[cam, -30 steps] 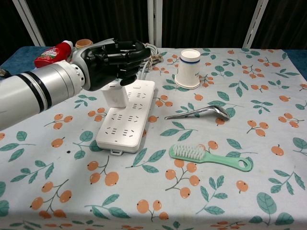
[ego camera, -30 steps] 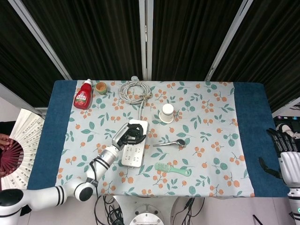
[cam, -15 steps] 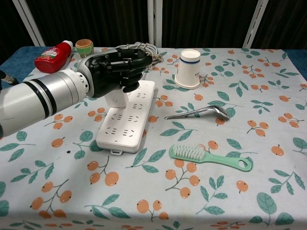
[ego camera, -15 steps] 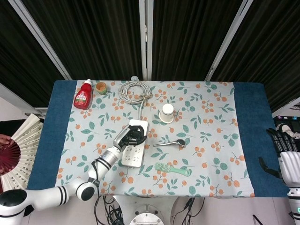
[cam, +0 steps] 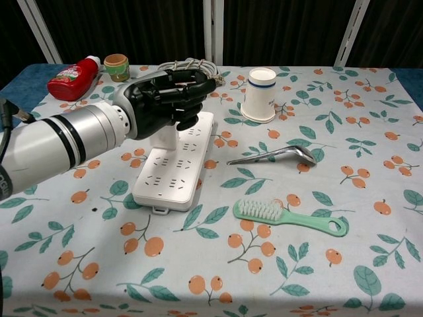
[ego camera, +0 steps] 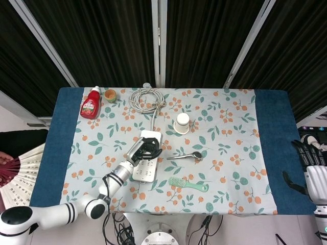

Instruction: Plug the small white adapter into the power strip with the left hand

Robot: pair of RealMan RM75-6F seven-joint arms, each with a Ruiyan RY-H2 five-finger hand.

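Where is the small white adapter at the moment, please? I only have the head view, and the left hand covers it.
Observer: In the chest view the adapter stands upright on the power strip, its white body showing just below the left hand.
Operator: Thank you. Is it fully seated?
Observer: Its base meets the strip's top face, but I cannot tell whether the prongs are fully in.
Operator: And the grip?
Observer: The hand's fingers are curled in a fist above the adapter, not holding it.

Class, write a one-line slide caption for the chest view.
Left hand above the small white adapter on the power strip, beside a spoon and green brush.
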